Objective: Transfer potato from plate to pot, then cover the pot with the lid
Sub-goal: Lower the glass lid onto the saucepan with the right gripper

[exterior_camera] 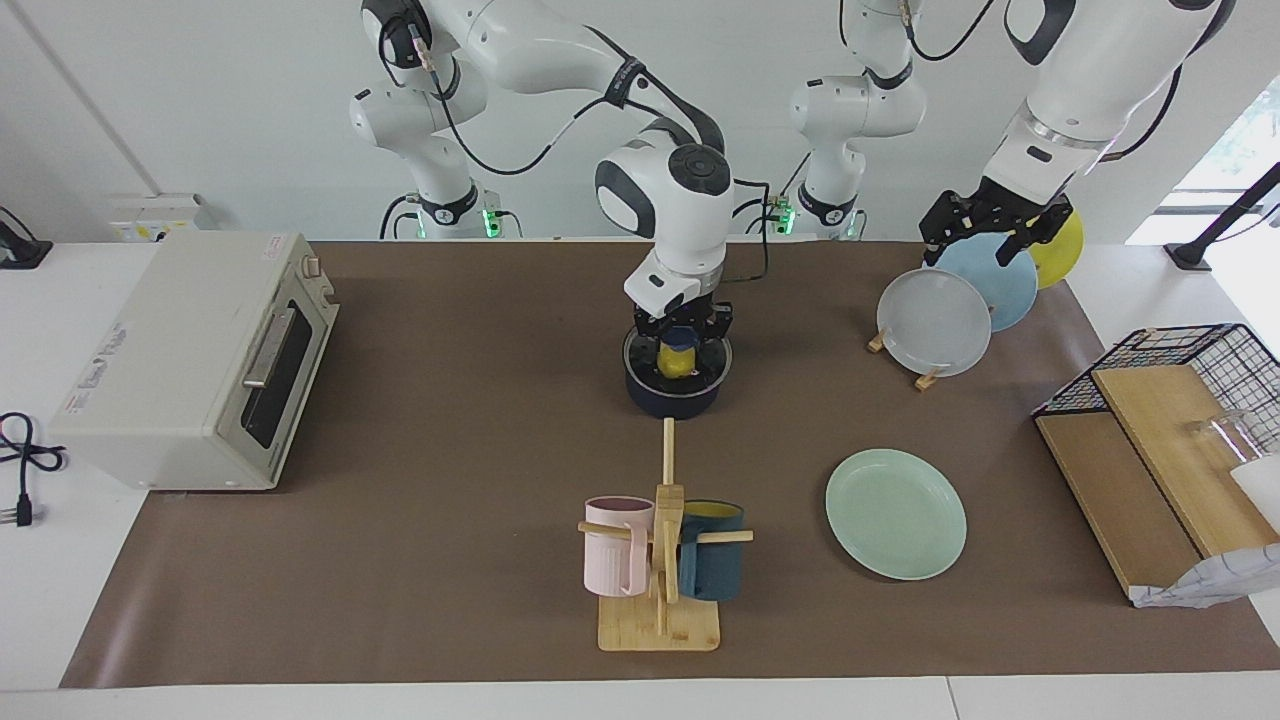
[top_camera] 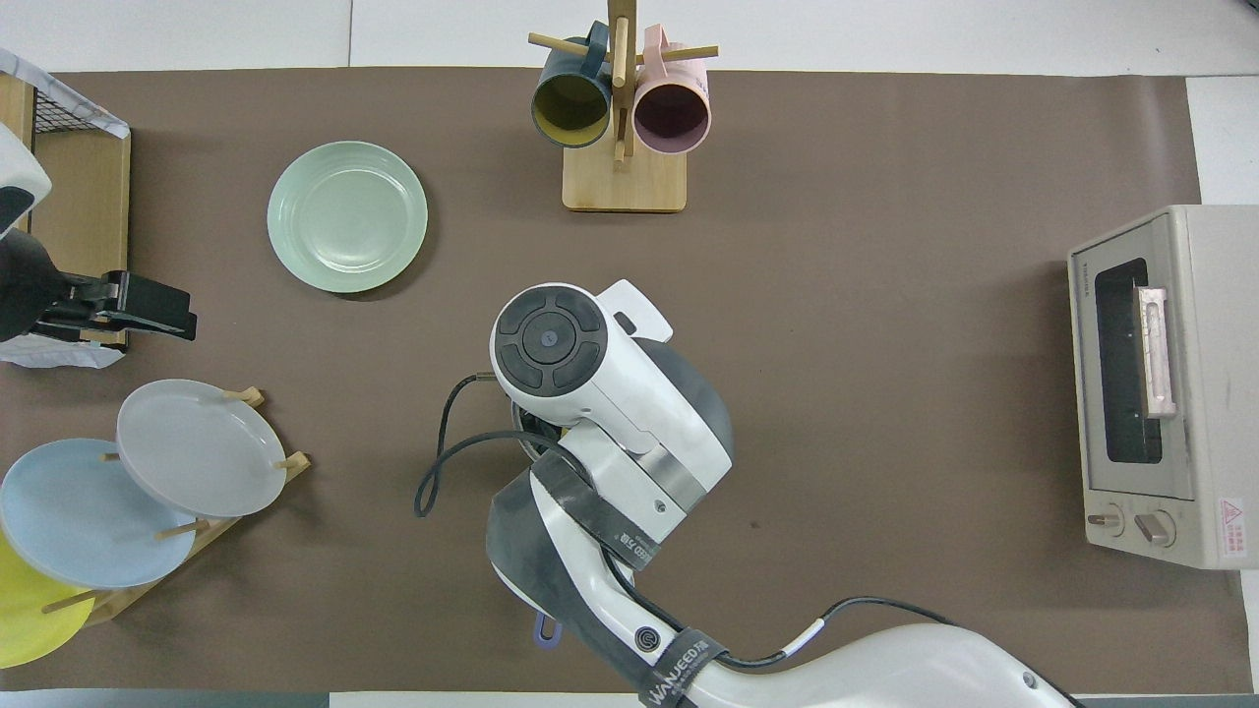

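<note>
The dark pot (exterior_camera: 672, 400) stands at mid-table, nearer to the robots than the mug stand. The glass lid (exterior_camera: 716, 362) lies on or just over its rim. The yellow potato (exterior_camera: 677, 364) shows through the glass, inside the pot. My right gripper (exterior_camera: 681, 338) is straight over the pot, its fingers on either side of the lid's blue knob. The mint-green plate (exterior_camera: 895, 513) lies bare toward the left arm's end. My left gripper (exterior_camera: 995, 235) hangs raised and empty near the plate rack. In the overhead view my right arm hides the pot; only its blue handle tip (top_camera: 546, 629) shows.
A rack with grey (exterior_camera: 933, 322), light blue and yellow plates stands near the left arm. A wooden stand with a pink mug (exterior_camera: 617, 545) and a teal mug stands farther out. A toaster oven (exterior_camera: 195, 360) is at the right arm's end, a wire basket (exterior_camera: 1180, 400) at the other.
</note>
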Action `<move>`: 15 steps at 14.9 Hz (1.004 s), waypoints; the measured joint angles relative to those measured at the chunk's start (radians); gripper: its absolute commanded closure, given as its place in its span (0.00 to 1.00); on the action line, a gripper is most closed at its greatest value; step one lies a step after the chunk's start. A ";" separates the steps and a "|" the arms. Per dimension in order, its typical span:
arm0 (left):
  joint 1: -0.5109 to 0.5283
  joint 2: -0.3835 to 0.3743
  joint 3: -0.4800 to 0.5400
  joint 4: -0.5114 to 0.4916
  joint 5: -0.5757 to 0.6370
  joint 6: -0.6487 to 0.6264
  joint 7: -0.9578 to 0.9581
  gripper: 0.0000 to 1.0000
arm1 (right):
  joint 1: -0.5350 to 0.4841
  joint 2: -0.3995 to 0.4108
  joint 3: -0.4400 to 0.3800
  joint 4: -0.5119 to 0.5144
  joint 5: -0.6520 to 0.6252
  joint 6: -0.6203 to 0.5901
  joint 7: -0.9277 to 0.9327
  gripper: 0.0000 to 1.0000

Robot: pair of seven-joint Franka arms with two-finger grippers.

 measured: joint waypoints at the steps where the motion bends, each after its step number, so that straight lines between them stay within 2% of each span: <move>1: 0.000 0.000 0.000 0.000 0.000 0.000 0.000 0.00 | 0.000 0.000 0.000 0.000 0.000 -0.001 0.001 1.00; 10: 0.001 0.000 0.004 0.000 0.000 0.000 0.000 0.00 | -0.001 -0.001 0.000 -0.005 0.001 -0.001 0.002 1.00; 11: 0.001 0.000 0.004 0.000 0.000 0.000 0.000 0.00 | -0.001 -0.001 0.000 -0.006 0.001 -0.001 0.002 0.90; 12: 0.001 0.000 0.004 0.000 0.000 0.000 0.000 0.00 | -0.002 -0.001 0.000 -0.006 0.001 -0.001 0.002 0.38; 13: 0.001 0.000 0.004 0.000 0.000 0.000 0.000 0.00 | -0.003 -0.002 0.000 -0.006 0.001 -0.001 0.002 0.00; 15: 0.001 0.000 0.004 0.000 0.000 0.000 0.000 0.00 | -0.005 -0.001 0.000 -0.011 0.002 -0.001 0.002 0.00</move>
